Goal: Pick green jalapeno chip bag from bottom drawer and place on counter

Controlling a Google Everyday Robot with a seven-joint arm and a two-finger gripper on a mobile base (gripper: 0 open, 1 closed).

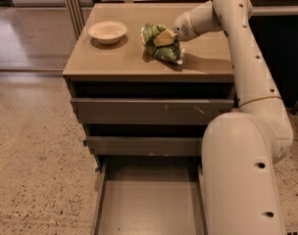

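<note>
The gripper [164, 37] is letting go of the upper part of the green jalapeno chip bag [163, 53]; the bag is sitting crumpled on the surface [119, 58], directly under the gripper, right of the bowl [107, 32]; releasing straight down is looking sufficient.

You are seeing the gripper [164, 37] showing tan-yellow on top of the green jalapeno chip bag [161, 52], midway along the counter [119, 60] and nearer its back edge. The bag is showing green with white patches. The counter is gleaming tan-beige. Near its back left corner a bowl [108, 32] is showing cream. The arm [244, 67] is showing off-white with small dark dots. The upper drawers [139, 112] are showing grey-brown with pale scuffs, the bottom drawer [149, 207] flat grey. The room floor [36, 146] is showing speckled beige.
</note>
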